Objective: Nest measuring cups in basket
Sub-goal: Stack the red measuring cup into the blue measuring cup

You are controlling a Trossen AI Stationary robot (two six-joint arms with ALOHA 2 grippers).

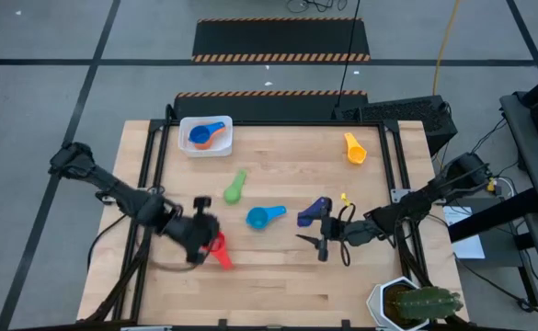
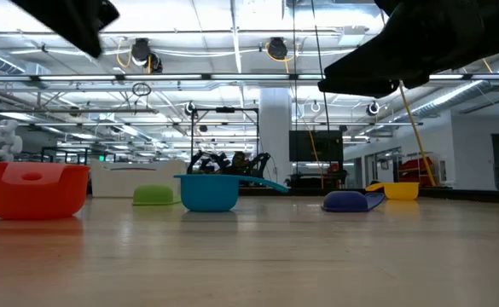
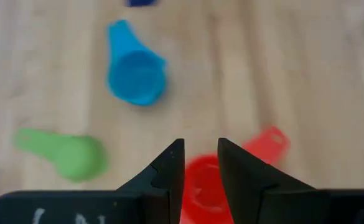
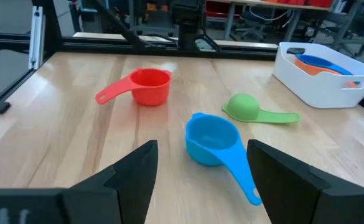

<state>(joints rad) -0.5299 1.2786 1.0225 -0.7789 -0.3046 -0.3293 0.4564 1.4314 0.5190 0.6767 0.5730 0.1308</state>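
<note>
The white basket (image 1: 204, 138) stands at the table's far left with a blue cup (image 1: 204, 134) and an orange one (image 4: 318, 70) nested in it. The red cup (image 1: 219, 250) stands upright on the table. My left gripper (image 3: 200, 146) hangs well above it, narrowly open with nothing between its fingers. The green cup (image 1: 235, 188) lies mouth down, and the light blue cup (image 4: 214, 138) stands mouth up. The navy cup (image 1: 314, 210) and a yellow cup (image 1: 354, 147) lie farther right. My right gripper (image 4: 200, 152) is partly open, level, and short of the light blue cup.
A white pot with a cactus (image 1: 414, 303) stands at the near right corner. A small yellow piece (image 1: 344, 197) hangs on my right gripper's cable. Bare wood lies along the near edge and between the green and yellow cups.
</note>
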